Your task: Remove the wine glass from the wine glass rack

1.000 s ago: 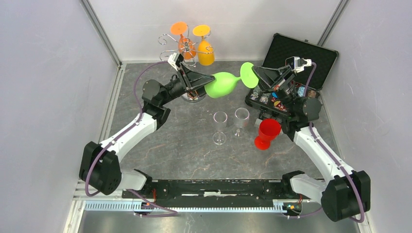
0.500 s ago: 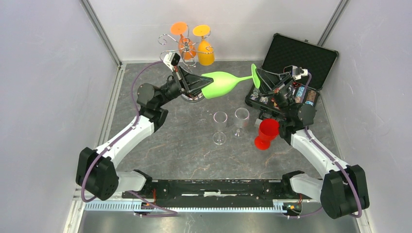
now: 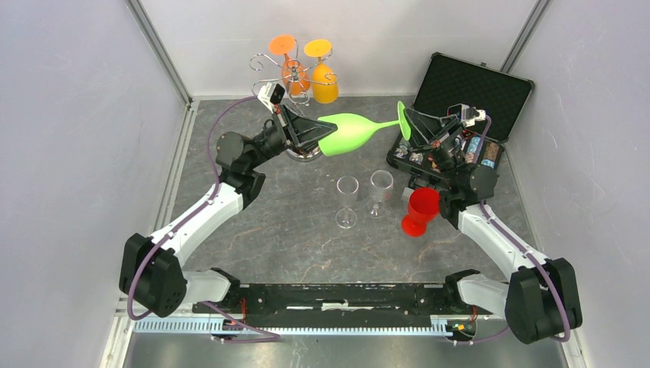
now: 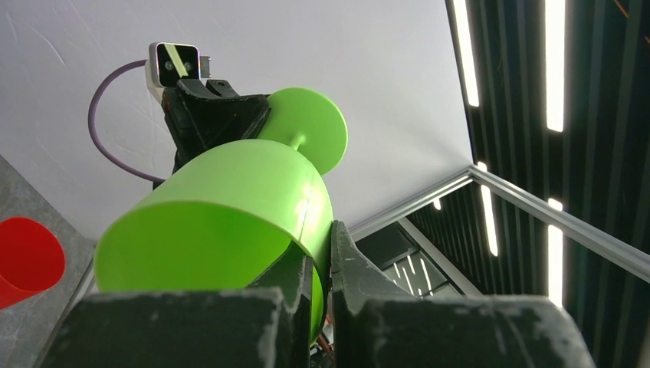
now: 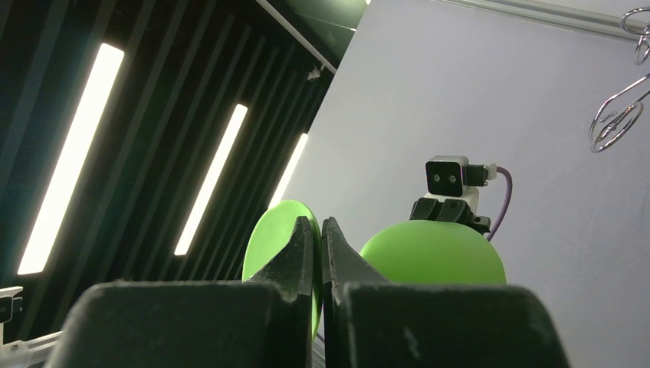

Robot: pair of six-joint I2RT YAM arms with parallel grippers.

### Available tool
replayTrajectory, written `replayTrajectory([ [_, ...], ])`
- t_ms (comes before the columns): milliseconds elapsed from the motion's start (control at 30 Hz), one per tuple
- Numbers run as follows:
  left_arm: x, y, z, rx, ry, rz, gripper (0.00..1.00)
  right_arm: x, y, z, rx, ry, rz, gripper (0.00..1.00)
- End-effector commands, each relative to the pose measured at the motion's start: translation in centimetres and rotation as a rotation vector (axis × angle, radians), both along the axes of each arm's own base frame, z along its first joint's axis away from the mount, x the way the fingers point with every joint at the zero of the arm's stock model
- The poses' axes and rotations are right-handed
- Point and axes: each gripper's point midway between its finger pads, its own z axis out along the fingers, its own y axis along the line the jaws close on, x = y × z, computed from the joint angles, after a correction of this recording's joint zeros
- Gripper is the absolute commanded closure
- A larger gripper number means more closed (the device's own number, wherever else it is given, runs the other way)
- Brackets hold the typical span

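Two arms carry one green wine glass (image 3: 352, 132) between them. I see it lying on its side in the air above the tabletop (image 3: 291, 230), apart from the wine glass rack (image 3: 299, 97) at the back. My left fingers (image 3: 313, 134) are nearly together, pinching the wall of the bowl at its rim. My right fingers (image 3: 414, 123) are closed thin on the round foot. An orange glass (image 3: 291, 73) and a yellow glass (image 3: 324, 83) hang on the rack.

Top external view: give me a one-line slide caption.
Left gripper on the bowl, right gripper on the foot: green wine glass held sideways, off the wine glass rack.
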Motion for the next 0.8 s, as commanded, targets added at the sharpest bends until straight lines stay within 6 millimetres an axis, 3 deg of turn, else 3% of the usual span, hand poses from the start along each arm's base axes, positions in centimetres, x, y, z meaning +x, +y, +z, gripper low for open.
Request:
replayTrajectory([
  [0,-2.5,0.6,1.9,0.014,-0.168,0.003,0.98,0.6,-0.3,-0.4,-0.014,-0.010,-0.044,0.98],
  [433,-2.4,1.3,2.8,0.085,-0.246,0.120,0.98,0.1,-0.4,-0.8,-0.084,-0.089,-0.117,0.34],
  [567,-3.1,1.9,3.4,0.143,-0.299,0.170,0.98,1.1,-0.4,-2.6,-0.233,-0.089,-0.221,0.26],
  [767,-2.2,4.0,1.0,0.439,-0.356,0.362,0.98,3.2,-1.6,-6.6,-0.500,-0.036,-0.404,0.19],
])
